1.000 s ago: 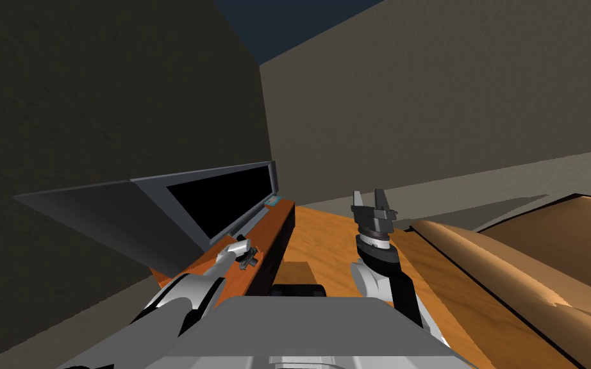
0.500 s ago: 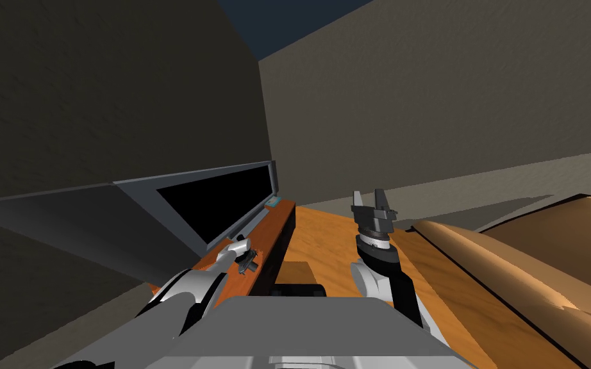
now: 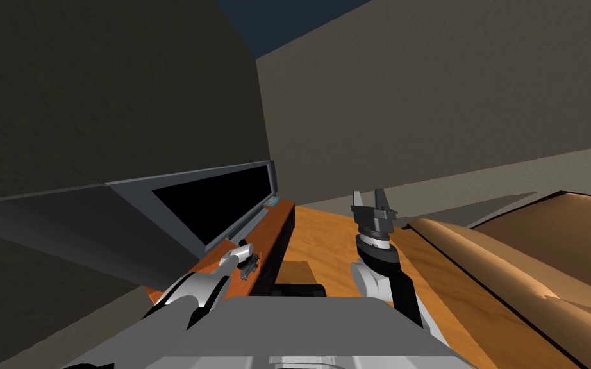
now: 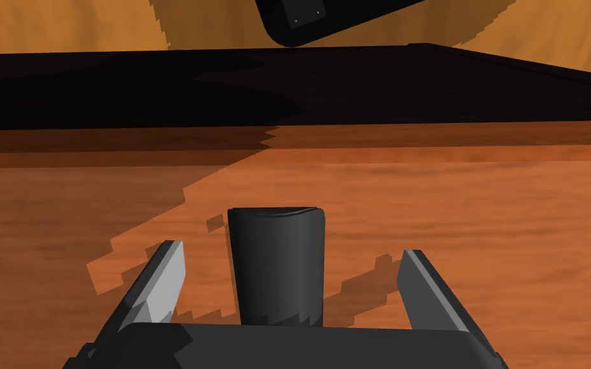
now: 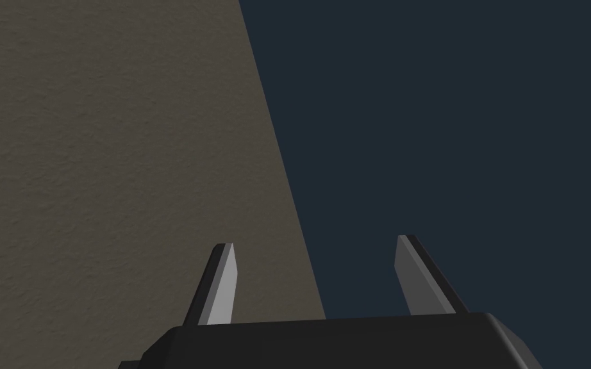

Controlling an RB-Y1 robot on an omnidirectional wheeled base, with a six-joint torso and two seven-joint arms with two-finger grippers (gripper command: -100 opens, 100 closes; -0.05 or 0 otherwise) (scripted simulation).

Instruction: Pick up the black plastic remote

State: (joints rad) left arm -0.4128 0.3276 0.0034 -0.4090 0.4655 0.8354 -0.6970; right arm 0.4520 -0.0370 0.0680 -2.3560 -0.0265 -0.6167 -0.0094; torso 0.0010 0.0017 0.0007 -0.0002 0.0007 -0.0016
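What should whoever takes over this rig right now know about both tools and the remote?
Left tool: open, low over the reddish wooden stand, one finger on each side of the black remote, not touching it.
Right tool: open, held up with fingers pointing upward, holding nothing.
Remote: lies flat on the stand, in front of the TV.
Done: approach, with the remote lined up between the open fingers.
Left: close on the remote, then lift it off the stand.

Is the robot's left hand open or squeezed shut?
Open. The left gripper holds its fingers wide apart, the black remote lying between them untouched.
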